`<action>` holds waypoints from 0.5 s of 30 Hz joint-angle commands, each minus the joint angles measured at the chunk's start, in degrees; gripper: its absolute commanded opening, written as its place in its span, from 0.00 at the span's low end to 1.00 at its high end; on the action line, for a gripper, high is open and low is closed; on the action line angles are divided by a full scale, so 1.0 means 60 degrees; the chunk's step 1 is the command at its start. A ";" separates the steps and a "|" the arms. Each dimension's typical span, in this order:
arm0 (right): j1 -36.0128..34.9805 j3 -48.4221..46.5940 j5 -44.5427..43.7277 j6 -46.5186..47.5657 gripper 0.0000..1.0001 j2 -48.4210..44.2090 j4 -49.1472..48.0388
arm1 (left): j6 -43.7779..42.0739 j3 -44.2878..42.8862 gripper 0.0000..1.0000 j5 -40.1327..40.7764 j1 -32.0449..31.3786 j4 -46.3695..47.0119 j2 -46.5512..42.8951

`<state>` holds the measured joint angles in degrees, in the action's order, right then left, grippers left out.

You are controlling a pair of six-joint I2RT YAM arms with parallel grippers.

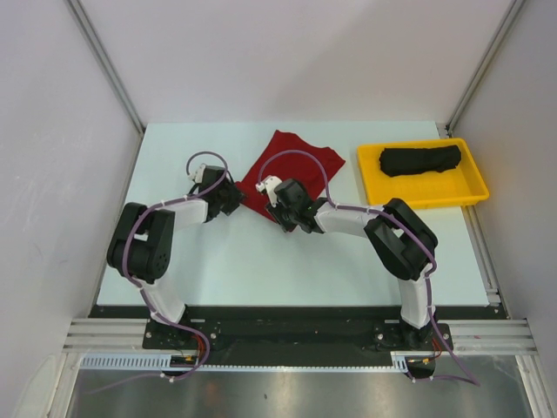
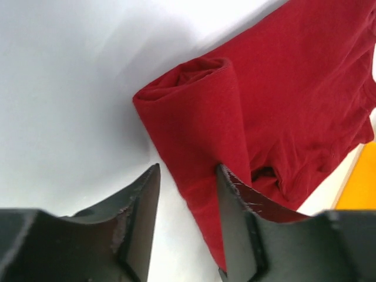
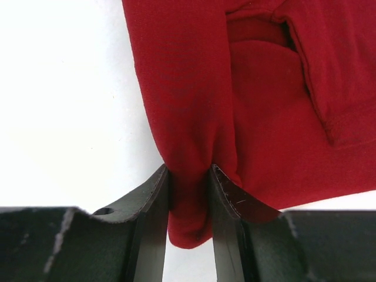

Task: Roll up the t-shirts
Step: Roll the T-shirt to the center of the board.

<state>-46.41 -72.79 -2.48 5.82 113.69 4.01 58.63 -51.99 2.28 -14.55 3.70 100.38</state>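
Two tools work the near, rolled edge of the red t-shirt [image 1: 291, 144]: the right tool [image 3: 189, 170] pinches that fold between its fingers, while the left tool [image 2: 188, 170] stands spread, with cloth lying loose in the gap. The shirt lies partly rolled by the middle of the far edge of the desk [image 1: 261, 261], and the black t-shirt [image 1: 419, 160] sits rolled in the yellow tray [image 1: 426, 198] at the far right corner. The red cloth is judged light, limp and apt to unroll, so hold is best taken on the roll itself, towards each end.

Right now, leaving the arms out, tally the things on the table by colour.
Red: 1, the red t-shirt
Black: 1, the black t-shirt, rolled up
Yellow: 1, the yellow tray holding it
Total: 3
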 commanded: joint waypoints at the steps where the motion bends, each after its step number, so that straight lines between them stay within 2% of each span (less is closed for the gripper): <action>1: -0.0057 -0.0187 0.0662 -0.0326 0.34 0.0197 0.0123 | 0.0218 -0.0505 0.46 0.0879 -0.0168 0.0012 0.0262; 4: -0.0057 -0.0187 0.0881 -0.0414 0.32 0.0139 0.0093 | 0.0248 -0.0520 0.34 0.0952 -0.0183 0.0057 0.0350; 5: -0.0028 -0.0187 0.0969 -0.0458 0.30 0.0124 0.0093 | 0.0320 -0.0520 0.24 0.0952 -0.0183 0.0071 0.0350; 8: -0.0013 -0.0187 0.1262 -0.0546 0.25 -0.0036 0.0152 | 0.0350 -0.0462 0.12 0.0967 -0.0183 -0.0133 0.0175; 15: -0.0203 -0.0012 0.2301 -0.0926 0.20 -0.0608 0.0474 | 0.0028 0.0210 0.05 0.1406 -0.0168 -0.1918 -0.1186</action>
<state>-45.84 -73.01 3.25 3.49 113.34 4.29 59.94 -53.15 7.29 -15.53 -0.54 99.90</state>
